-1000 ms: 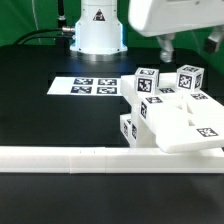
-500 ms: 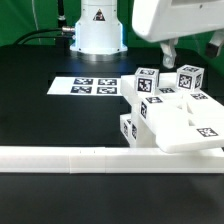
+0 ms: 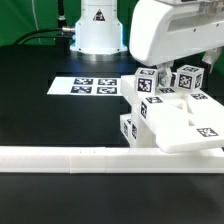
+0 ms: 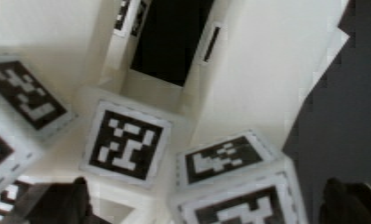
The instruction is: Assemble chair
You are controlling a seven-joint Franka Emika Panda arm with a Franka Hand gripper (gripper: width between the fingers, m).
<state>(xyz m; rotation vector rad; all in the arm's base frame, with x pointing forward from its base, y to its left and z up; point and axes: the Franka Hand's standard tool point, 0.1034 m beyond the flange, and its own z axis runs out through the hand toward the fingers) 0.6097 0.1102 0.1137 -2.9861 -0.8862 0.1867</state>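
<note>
Above chair parts, arm lowered, fingers partly hidden

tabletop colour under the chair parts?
Black tabletop, clearest in the exterior view.

The black table carried the marker board, which lay flat near the arm's white base. To the exterior view's right of the marker board sat the clustered white chair parts. The long white border rail lay in front of the marker board, with the chair parts just beside it.
</note>
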